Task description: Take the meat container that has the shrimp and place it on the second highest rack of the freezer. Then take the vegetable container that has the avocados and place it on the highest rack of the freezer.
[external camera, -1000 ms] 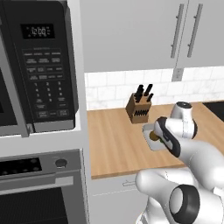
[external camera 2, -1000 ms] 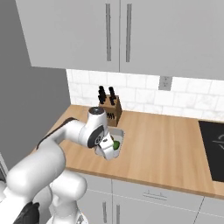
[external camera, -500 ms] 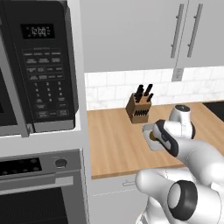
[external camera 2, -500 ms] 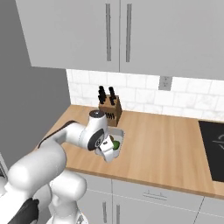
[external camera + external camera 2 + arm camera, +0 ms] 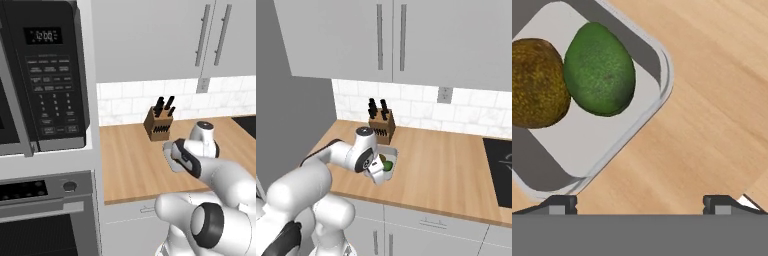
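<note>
Hovering low over the wooden desk [image 5: 446, 165] with the fingers [image 5: 641, 202] spread fully wide and gripping nothing. In the hand view, the vegetable container [image 5: 643, 132], a pale square tray, sitting flat on the desk up and to the left of the two dark tips, its near corner rim just beyond the left one, not between them. Inside, the avocados side by side and touching: the green one [image 5: 599, 70] nearer the tray's right rim, long axis running top to bottom with a slight lean; the brown one [image 5: 534, 84] against the picture's left edge. From the right base view, tray [image 5: 392, 161] just in front of the knife block [image 5: 381, 128], hand off to its front-left side. Probably needing a shift toward the tray's rim, so one wall falls between the tips before closing.
</note>
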Tool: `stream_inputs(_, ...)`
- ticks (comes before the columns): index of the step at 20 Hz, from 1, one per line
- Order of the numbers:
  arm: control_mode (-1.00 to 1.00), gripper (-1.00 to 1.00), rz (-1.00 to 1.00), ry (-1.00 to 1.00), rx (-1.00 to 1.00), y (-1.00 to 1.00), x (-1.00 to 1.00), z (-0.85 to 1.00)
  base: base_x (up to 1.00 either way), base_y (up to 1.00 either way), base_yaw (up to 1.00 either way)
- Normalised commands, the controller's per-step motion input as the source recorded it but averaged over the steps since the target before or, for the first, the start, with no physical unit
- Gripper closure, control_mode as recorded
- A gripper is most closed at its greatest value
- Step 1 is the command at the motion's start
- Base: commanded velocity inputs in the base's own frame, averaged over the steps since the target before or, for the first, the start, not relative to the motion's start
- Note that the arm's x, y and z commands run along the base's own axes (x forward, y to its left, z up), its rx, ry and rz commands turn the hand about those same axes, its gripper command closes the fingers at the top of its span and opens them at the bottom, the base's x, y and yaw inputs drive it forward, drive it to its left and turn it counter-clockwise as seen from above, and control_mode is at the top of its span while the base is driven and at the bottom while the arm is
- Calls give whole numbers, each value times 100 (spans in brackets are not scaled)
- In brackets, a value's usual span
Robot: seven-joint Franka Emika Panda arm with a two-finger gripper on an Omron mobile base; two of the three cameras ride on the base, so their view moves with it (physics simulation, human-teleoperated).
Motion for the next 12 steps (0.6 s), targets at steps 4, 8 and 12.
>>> stream_inputs(4, -100, -100, 0, 0, 0, 16, 40, -2, 0, 0, 0)
stream_inputs(8, -100, -100, 0, 0, 1, -6, 22, -11, 0, 0, 0)
stream_inputs(12, -100, -100, 0, 0, 2, -19, 1, -11, 0, 0, 0)
